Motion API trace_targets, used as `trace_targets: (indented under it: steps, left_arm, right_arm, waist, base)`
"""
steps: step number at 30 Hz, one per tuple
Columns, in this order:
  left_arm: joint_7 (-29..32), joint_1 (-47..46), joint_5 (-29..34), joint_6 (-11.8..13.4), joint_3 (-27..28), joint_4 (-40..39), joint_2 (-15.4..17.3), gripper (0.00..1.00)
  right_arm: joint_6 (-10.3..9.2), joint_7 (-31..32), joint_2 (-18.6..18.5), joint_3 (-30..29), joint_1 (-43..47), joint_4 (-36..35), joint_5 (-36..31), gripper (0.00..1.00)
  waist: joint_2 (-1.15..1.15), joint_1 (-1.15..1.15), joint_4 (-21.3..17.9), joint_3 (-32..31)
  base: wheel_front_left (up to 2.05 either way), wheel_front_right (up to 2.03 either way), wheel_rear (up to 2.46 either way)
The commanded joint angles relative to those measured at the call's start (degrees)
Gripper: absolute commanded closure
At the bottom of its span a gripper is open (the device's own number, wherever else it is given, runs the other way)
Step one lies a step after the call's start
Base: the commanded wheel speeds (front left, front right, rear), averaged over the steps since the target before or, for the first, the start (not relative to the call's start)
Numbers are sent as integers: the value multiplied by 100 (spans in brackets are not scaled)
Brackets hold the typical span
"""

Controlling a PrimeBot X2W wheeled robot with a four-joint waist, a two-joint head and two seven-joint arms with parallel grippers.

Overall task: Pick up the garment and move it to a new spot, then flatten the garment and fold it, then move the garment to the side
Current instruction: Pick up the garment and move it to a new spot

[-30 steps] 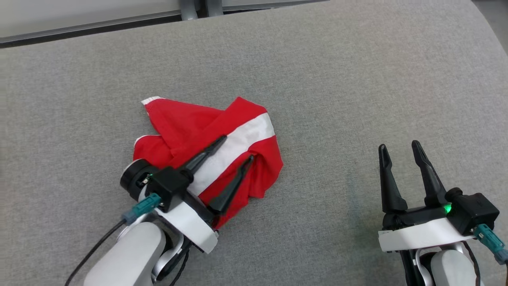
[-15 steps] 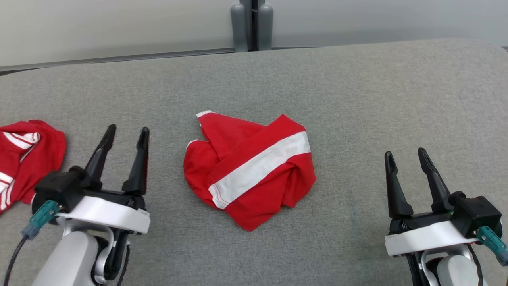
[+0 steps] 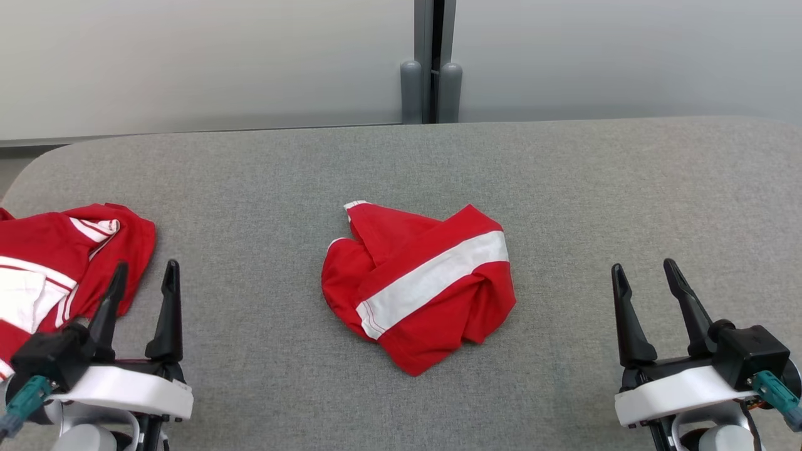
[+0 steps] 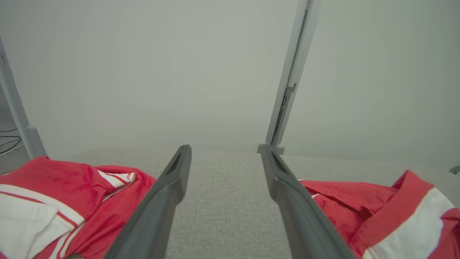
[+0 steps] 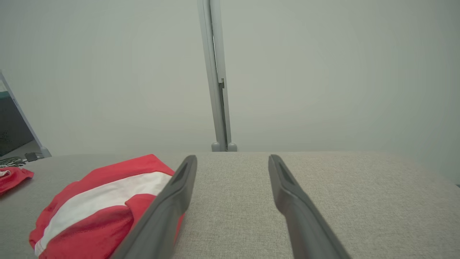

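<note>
The garment (image 3: 420, 288), red with a broad white stripe, lies crumpled in a heap at the middle of the grey padded table (image 3: 564, 188). My left gripper (image 3: 146, 266) stands open at the lower left, well clear of the heap, with nothing between its fingers. At the lower right my right gripper (image 3: 643, 265) is open and empty too. In the left wrist view the left gripper (image 4: 225, 149) points at bare table, with the garment (image 4: 377, 208) to its right. The right wrist view has the right gripper (image 5: 233, 157) over bare table and the garment (image 5: 97, 201) to its left.
A second red and white garment (image 3: 56, 269) lies bunched at the table's left edge, just left of my left fingers, and also shows in the wrist views (image 4: 54, 194) (image 5: 12, 176). A pale wall with a grey post (image 3: 432, 88) rises behind the far edge.
My left gripper, open over the garment a second ago, has drawn back to the lower left. The head camera has tilted up, bringing the wall and the second garment into view. The right gripper has shifted slightly.
</note>
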Motion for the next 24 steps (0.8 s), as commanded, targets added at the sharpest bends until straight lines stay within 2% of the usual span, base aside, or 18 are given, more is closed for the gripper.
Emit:
trace_targets:
  steps: [1,12,24]
  left_arm:
    - [-8,126,110,-44,9,47,-19,0]
    - [-9,375,560,-163,-102,267,-126,0]
    - [-9,405,729,-202,-130,331,-210,0]
  right_arm:
    - [0,57,-16,-12,88,-41,-14,0]
    - [0,274,-15,-45,426,-195,-57,0]
    - [0,370,-15,-96,556,-321,-64,0]
  waist:
    - [0,0,0,-98]
    - [0,0,26,-420]
    - [0,0,12,-482]
  base:
    - [0,0,0]
    - [0,0,0]
    - [0,0,0]
